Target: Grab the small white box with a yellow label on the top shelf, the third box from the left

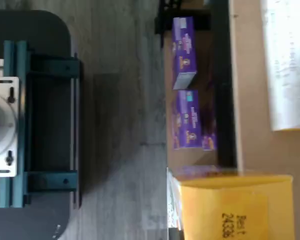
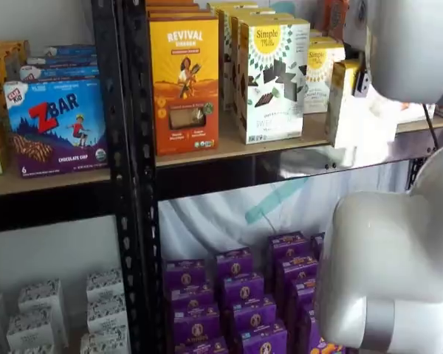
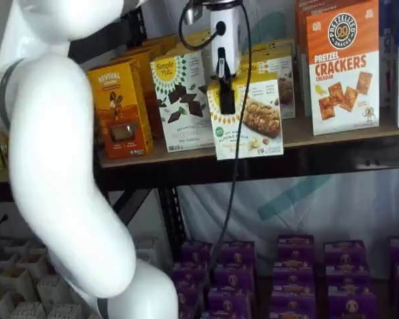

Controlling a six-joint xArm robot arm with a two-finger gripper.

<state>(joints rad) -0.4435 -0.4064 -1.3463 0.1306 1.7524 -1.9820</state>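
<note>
- Nearest the lens, my white arm [image 3: 60, 166] fills the left of the frame.
- Right of it, on the top shelf [image 3: 332, 136], stand the orange Revival box [image 3: 120, 116] and the tall Simple Mills box [image 3: 183, 103].
- At centre, my gripper [image 3: 226, 100] hangs from the upper edge, closed on the small white box [image 3: 249, 119]. One black finger lies on its front face; the other is hidden behind.
- That box hangs upright directly beneath my gripper, forward of the shelf's black beam and seemingly off the board. I judge the way out is straight towards the camera.
- Farther right stands the Pretzel Crackers box [image 3: 342, 66], well apart.
</note>
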